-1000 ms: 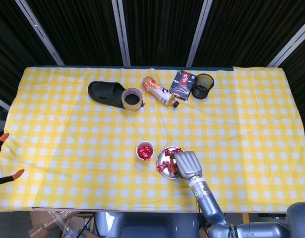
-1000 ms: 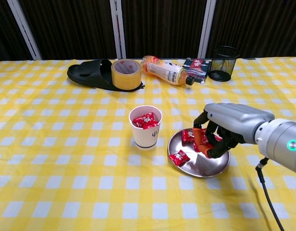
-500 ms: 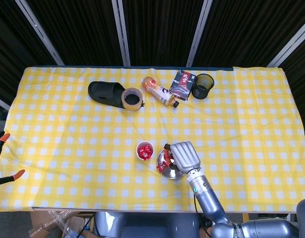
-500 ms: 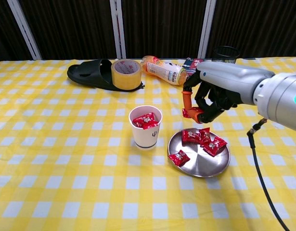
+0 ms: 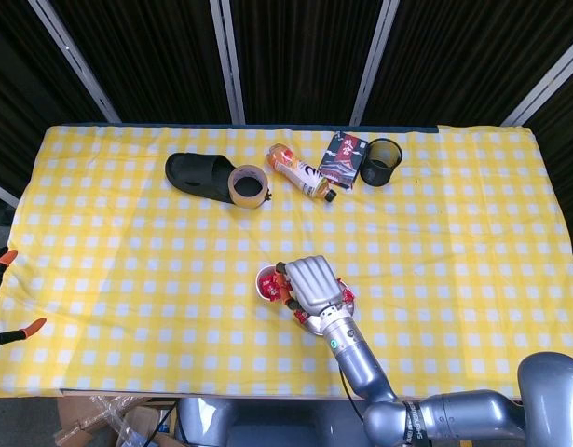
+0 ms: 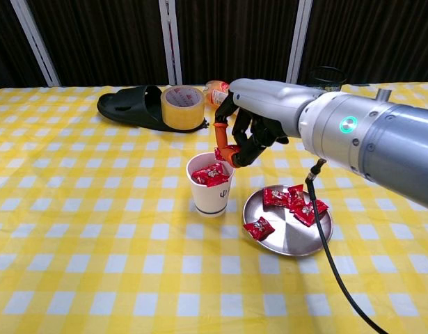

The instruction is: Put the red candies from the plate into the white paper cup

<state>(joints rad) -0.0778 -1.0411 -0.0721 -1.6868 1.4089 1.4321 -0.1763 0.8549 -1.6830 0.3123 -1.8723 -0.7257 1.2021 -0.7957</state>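
At centre frame the right hand [image 6: 243, 136] pinches one red candy [image 6: 220, 154] just above the cup [image 6: 211, 184], which already holds some, while several candies [image 6: 291, 200] lie on the plate [image 6: 287, 239] lower right, so roughly half remains.

Red candies [image 6: 291, 201] on plate [image 6: 287, 239], in cup [image 6: 211, 184].

Right robot hand [image 6: 245, 132] raised on extended forearm, fingers [image 6: 232, 152] curled downward, pinching; left open at left edge
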